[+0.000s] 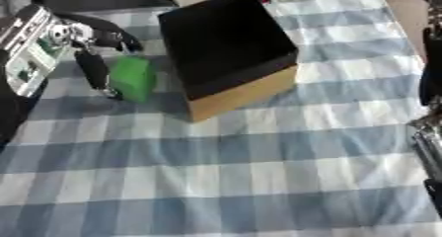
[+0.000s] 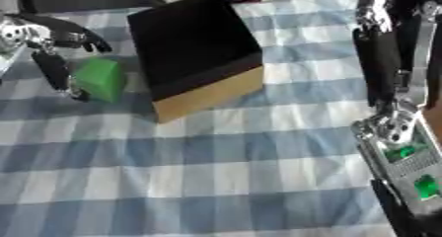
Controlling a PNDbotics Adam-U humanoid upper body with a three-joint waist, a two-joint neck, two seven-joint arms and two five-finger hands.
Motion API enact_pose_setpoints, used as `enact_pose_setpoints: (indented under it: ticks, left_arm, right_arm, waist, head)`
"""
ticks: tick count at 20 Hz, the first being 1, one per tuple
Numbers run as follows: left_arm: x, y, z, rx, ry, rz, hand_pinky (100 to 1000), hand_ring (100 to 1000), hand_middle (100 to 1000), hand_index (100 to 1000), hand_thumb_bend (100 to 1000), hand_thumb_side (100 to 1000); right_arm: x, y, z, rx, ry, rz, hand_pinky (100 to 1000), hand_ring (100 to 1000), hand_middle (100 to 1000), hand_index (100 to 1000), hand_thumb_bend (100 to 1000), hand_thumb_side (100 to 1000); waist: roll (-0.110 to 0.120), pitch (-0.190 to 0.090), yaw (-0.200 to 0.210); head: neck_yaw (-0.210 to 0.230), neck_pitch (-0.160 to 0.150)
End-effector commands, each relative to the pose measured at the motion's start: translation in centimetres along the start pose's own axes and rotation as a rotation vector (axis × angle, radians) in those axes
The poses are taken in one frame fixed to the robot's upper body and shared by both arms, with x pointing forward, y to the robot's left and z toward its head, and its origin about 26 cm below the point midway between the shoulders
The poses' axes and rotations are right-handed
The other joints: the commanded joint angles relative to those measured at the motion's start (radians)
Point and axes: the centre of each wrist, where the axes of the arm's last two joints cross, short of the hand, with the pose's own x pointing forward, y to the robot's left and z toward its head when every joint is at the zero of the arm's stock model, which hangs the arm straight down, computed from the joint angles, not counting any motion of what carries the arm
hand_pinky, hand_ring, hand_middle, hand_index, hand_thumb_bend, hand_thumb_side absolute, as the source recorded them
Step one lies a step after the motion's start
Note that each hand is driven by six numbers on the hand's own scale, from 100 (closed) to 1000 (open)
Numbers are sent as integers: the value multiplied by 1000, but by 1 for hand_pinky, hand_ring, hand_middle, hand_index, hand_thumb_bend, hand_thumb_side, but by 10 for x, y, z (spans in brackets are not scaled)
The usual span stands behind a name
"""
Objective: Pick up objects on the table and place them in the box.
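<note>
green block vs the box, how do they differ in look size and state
The green block is small and solid bright green; the box is far larger, black inside with tan cardboard sides. The green block has the left hand's fingers open at it, while nothing touches the box. The box is open-topped; the green block is closed all round. Both sit above the checked tablecloth, close beside each other.

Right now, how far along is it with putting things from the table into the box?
Nothing visibly done: what shows of the box interior is just dark. In hand: the left robot hand is at the green block, fingers open, block still at table level beside the box. Left: lift it and drop it in. The right robot hand hangs idle at the right edge. No other loose objects show on the checked cloth.
</note>
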Motion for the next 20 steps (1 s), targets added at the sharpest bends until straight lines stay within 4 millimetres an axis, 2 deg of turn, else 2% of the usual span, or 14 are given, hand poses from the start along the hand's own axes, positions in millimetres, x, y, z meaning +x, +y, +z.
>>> enact_pose_setpoints:
  ticks: [1,10,14,17,20]
  left_arm:
    - [-3,12,7,29,14,-20,986,936,906,955,543,100]
    - [1,14,8,42,5,-13,976,911,861,917,499,100]
    - [3,15,9,49,3,-17,966,884,784,881,478,100]
    - [5,18,11,69,9,-10,948,849,696,834,434,100]
    - [6,18,11,94,14,-2,926,827,653,806,383,100]
  right_arm:
    - [7,-1,-5,-4,-29,-10,853,725,610,782,100,620]
    - [7,0,-4,-5,-24,-18,854,726,609,782,100,623]
    - [6,0,-4,-7,-22,-19,855,726,608,783,100,624]
    - [6,0,-4,-8,-21,-21,855,726,608,783,100,625]
    - [6,1,-3,-9,-21,-22,855,727,608,783,100,627]
  waist:
    - [-1,-16,-2]
    - [0,-2,-8]
    - [0,0,-10]
    - [1,0,-10]
    - [0,-1,-11]
  head:
    - [8,-13]
    - [16,-24]
    - [16,-25]
    - [16,-25]
    - [16,-25]
